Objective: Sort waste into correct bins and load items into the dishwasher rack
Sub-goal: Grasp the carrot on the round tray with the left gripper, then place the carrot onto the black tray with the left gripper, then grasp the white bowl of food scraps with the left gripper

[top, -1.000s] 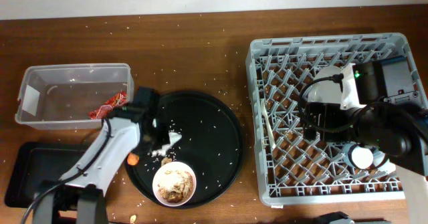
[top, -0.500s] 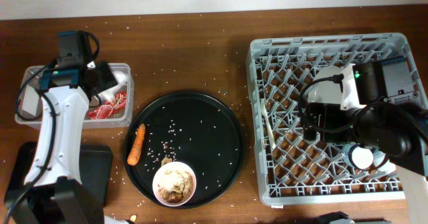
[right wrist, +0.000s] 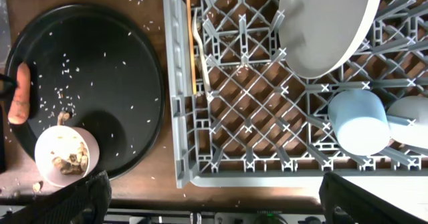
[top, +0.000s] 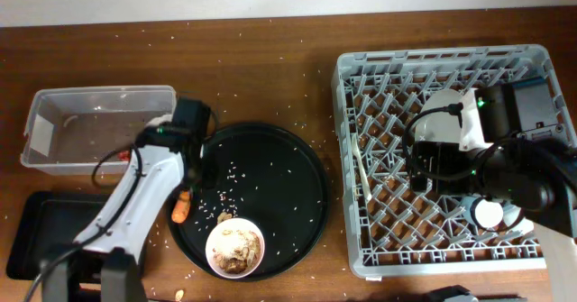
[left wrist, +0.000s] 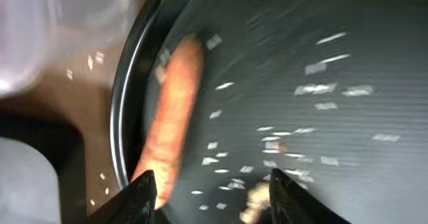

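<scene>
Though the tub label is unreadable, left claw gapes above the carrot; right claw also released.

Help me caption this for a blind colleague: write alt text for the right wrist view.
Looking down, a grey rack on the right holds a pale plate, a blue cup and a white cup. Left of it, a round black tray sprinkled with rice carries a carrot at its rim and a bowl of scraps.
</scene>
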Controlling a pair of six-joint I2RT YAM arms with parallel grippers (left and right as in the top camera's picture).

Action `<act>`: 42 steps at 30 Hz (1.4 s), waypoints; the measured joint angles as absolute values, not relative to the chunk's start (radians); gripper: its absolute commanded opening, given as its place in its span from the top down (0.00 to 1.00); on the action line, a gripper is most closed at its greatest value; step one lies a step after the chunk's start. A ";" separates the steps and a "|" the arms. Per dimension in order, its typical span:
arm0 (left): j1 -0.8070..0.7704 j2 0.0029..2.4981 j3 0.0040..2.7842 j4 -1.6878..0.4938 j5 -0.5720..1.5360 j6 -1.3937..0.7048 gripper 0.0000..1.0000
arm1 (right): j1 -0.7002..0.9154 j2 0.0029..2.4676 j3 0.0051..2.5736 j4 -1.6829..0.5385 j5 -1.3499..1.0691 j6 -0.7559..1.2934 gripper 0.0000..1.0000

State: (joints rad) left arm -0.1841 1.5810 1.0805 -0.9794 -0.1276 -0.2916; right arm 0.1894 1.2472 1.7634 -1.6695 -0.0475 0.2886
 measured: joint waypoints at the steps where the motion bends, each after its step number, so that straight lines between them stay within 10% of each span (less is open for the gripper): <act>1: -0.162 1.588 1.027 -0.952 -0.142 -0.300 0.46 | 0.189 1.248 1.763 -1.670 -0.047 0.288 0.01; 6: -0.121 1.593 0.930 -0.831 -0.173 -0.315 0.48 | 0.190 1.248 1.763 -1.670 -0.047 0.288 0.01; 16: -0.121 1.592 0.832 -0.716 -0.106 -0.237 1.00 | 0.189 1.248 1.763 -1.670 -0.047 0.289 0.01; 32: 0.115 1.419 1.124 -1.296 -0.087 -0.453 0.94 | 0.190 1.248 1.763 -1.671 -0.047 0.289 0.01; 35: 0.319 1.418 1.074 -1.197 -0.079 -0.498 0.40 | 0.189 1.248 1.763 -1.671 -0.047 0.288 0.01; 40: 0.467 1.418 1.031 -1.175 -0.083 -0.525 0.40 | 0.189 1.248 1.763 -1.671 -0.047 0.288 0.01; 42: 0.468 1.418 1.030 -1.175 -0.078 -0.524 0.54 | 0.189 1.248 1.763 -1.671 -0.047 0.289 0.01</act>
State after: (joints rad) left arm 0.4679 1.4181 1.0298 -1.1751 -0.0776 -0.5240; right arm 0.1894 1.2476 1.7634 -1.6714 -0.0471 0.2886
